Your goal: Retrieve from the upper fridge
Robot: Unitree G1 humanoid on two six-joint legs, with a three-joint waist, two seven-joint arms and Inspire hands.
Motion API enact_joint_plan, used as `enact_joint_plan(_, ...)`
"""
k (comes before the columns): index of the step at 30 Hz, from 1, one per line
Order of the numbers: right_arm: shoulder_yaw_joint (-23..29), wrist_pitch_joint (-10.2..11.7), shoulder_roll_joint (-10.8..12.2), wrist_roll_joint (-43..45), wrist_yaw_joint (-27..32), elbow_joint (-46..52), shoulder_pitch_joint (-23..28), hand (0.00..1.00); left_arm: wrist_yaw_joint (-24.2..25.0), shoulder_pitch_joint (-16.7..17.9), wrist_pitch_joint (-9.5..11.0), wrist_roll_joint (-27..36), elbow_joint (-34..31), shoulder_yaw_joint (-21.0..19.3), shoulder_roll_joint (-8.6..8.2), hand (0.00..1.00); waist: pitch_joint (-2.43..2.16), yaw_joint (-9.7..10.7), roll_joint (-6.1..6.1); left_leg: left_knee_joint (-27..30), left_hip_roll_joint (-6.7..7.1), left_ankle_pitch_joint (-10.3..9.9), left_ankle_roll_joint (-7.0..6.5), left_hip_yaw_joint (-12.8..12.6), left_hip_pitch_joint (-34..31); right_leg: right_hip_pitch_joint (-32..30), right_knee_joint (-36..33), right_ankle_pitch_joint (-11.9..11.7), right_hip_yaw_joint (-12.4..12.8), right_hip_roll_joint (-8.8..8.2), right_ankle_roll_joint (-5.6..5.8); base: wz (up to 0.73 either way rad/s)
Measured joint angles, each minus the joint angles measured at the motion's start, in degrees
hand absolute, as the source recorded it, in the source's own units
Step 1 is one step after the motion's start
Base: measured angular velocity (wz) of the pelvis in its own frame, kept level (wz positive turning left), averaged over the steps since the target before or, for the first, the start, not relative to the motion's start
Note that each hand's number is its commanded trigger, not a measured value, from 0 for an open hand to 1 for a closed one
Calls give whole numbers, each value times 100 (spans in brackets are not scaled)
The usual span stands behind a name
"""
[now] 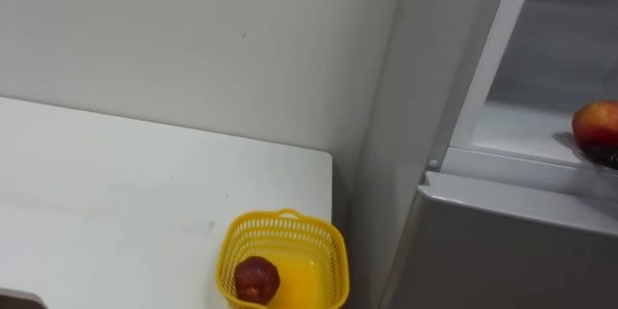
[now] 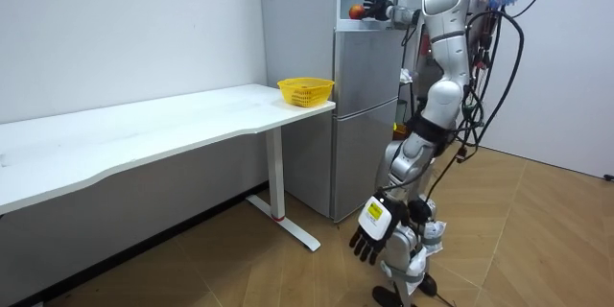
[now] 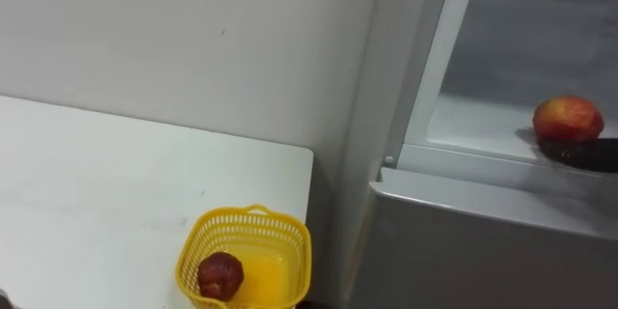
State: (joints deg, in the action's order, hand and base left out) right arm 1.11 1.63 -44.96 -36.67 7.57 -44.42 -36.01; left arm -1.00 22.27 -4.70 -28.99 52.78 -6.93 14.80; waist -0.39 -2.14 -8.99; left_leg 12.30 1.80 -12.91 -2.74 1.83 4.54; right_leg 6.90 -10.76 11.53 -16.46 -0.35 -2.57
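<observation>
A red and yellow apple (image 3: pixel 568 119) rests on the white shelf (image 3: pixel 473 121) of the open upper fridge compartment. My right hand (image 3: pixel 589 154) lies dark along the apple's near side, low against it, fingers stretched and none over its top. In the room view I stand before the fridge with the right arm raised, the right hand (image 2: pixel 377 8) next to the apple (image 2: pixel 357 11). My left hand (image 2: pixel 372 235) hangs by my leg with relaxed fingers. A yellow basket (image 3: pixel 246 214) on the table corner holds a dark red fruit (image 3: pixel 221 275).
The white table (image 1: pixel 116 183) runs along the wall, its end close to the fridge side. The shut lower fridge door (image 1: pixel 502 251) is below the shelf. Bare wooden floor (image 2: pixel 537 240) lies behind me.
</observation>
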Motion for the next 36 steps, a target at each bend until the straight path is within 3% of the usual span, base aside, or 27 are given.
enact_joint_plan(12,1,-14,0,8,-112,-3,0,0,5,92,3,1,-9,0,0,0,-18,-115,-34,68,27,4,6,128,-86,11,3,0,-253,-35,0,6)
enact_joint_plan(32,-53,-32,0,65,-145,-249,-7,3,288,112,-9,4,5,37,28,0,22,-162,-32,125,78,14,0,238,-96,47,25,4,-343,-69,5,3)
enact_joint_plan(33,-53,-32,0,63,-150,-252,-7,94,290,112,-9,4,5,37,28,0,23,-161,-36,124,78,14,0,237,-96,39,27,4,-343,-69,5,0)
enact_joint_plan(34,-53,-31,0,62,-159,-262,-7,100,294,112,-9,4,6,37,28,0,24,-159,-43,122,79,14,0,237,-97,37,34,5,-343,-69,6,0)
enact_joint_plan(36,-53,-31,0,62,-193,-279,-7,100,301,112,-9,4,6,37,28,0,20,-155,-53,119,79,14,0,237,-96,36,45,5,-343,-68,6,0)
